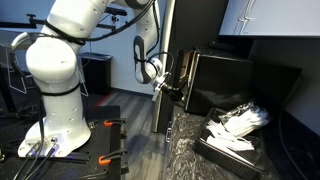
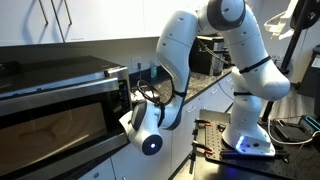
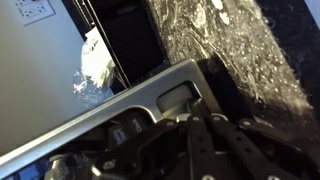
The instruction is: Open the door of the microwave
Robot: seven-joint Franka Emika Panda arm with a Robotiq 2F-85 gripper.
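The microwave (image 1: 240,80) is a glossy black box on a marbled counter; it also shows in an exterior view (image 2: 50,75). Its door (image 2: 55,125), with a dark window pane, looks slightly ajar. My gripper (image 1: 166,88) is at the front of the microwave, at the control strip beside the door (image 2: 130,100). In the wrist view the gripper (image 3: 195,110) has its fingers shut together. The tips are at the edge of the door, by its silver frame (image 3: 110,115). Nothing is held.
A low black tray of white items (image 1: 235,135) lies on the counter in front of the microwave; the white items also show in the wrist view (image 3: 95,65). A tall black cabinet panel (image 1: 165,40) stands just behind my wrist. The marbled countertop (image 3: 220,40) runs alongside.
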